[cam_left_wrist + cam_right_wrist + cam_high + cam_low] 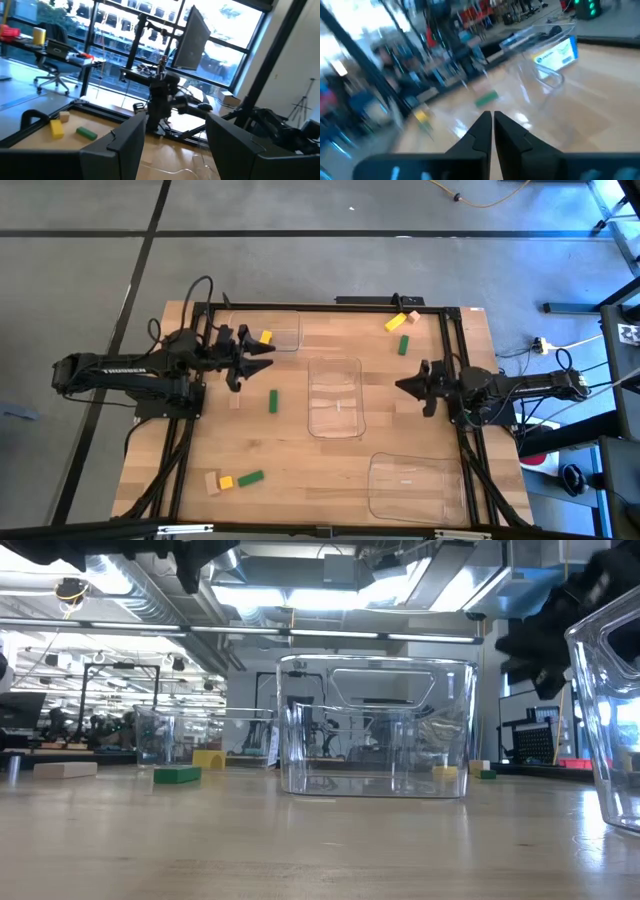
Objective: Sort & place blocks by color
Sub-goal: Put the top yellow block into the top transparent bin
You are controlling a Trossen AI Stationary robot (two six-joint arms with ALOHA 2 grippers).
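Grey floor (80, 280) w/ dark seams; big windows (115, 30), office chair (50, 70), ceiling lights (330, 600).

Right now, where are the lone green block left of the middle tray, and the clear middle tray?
Green oblong block (272, 401), high view, centre of its top face.
Clear plastic middle tray (335, 362), high view, far rim.

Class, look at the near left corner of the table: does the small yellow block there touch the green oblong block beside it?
Not touching. In the high view the small yellow block sits just off one end of the green oblong block, with a thin strip of table showing between them.
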